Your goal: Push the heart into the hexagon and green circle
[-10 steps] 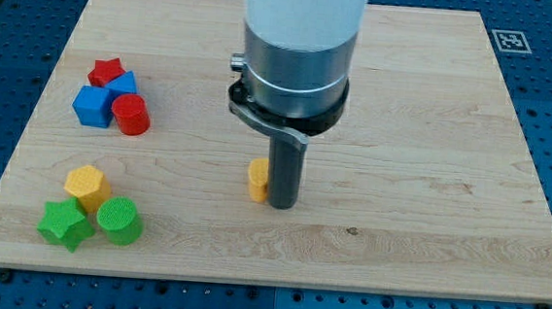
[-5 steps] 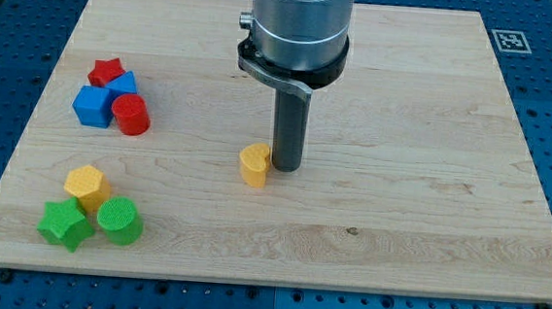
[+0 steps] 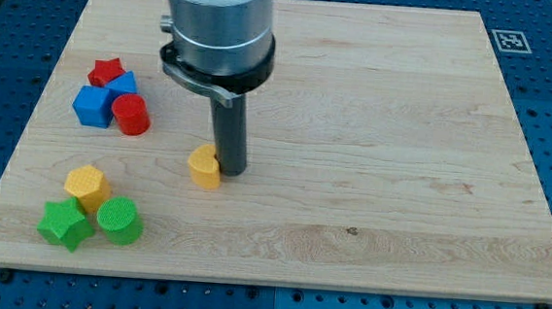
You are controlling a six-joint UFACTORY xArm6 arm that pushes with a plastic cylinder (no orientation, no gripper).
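Note:
The yellow heart lies on the wooden board, left of centre. My tip stands right against the heart's right side. The yellow hexagon sits at the lower left, with the green circle just below and right of it. The heart is about a hand's width to the right of the hexagon and a little higher in the view.
A green star touches the green circle's left side. At the upper left a red star, two blue blocks and a red cylinder form a cluster. The board's left edge is near both groups.
My tip has moved left and slightly up the view, pushing the yellow heart leftward toward the hexagon and green circle. The other blocks have not moved.

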